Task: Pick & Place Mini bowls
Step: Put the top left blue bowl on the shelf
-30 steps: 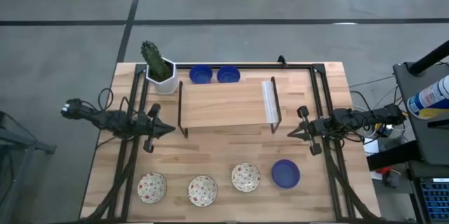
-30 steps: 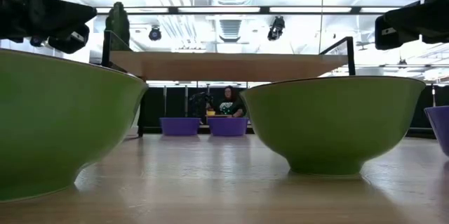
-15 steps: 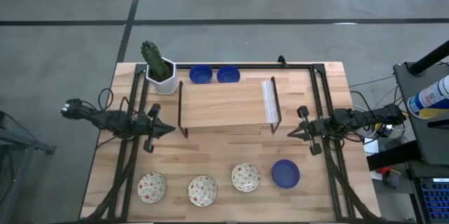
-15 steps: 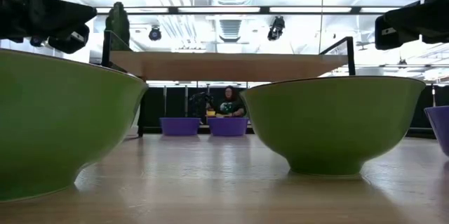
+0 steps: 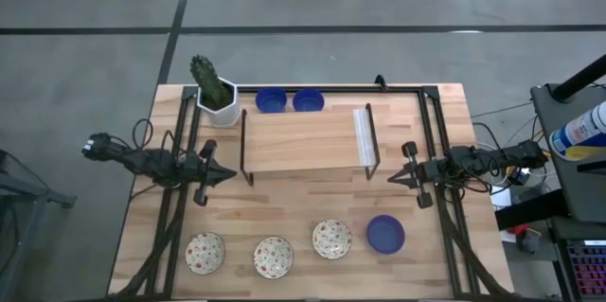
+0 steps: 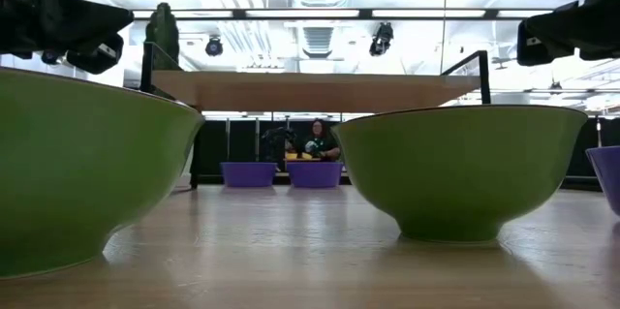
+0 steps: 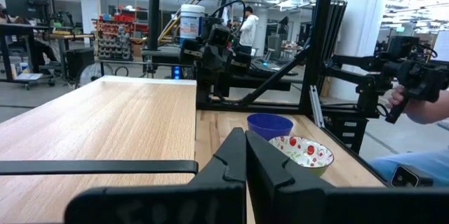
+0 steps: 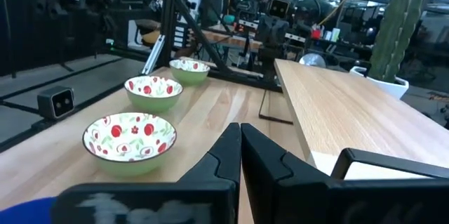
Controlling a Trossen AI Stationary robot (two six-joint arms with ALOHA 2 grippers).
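Three cream bowls with red-green speckles stand in a row near the table's near edge [image 5: 205, 252], [image 5: 273, 256], [image 5: 331, 238]; their outsides are green in the low view [image 6: 460, 169]. One deep blue bowl [image 5: 385, 234] sits to their right, and two more [image 5: 271, 100], [image 5: 308, 101] rest by the far edge behind a raised wooden shelf. My left gripper [image 5: 227, 175] hovers shut at the table's left side, pointing right. My right gripper [image 5: 394, 179] hovers shut at the right side, pointing left. Neither touches a bowl.
A raised wooden shelf [image 5: 303, 139] on a black frame stands between the grippers. A white pot with a green cactus [image 5: 216, 94] stands at the far left corner. Black frame rails [image 5: 440, 217] run along both table sides. A person shows in the room beyond [image 6: 317, 139].
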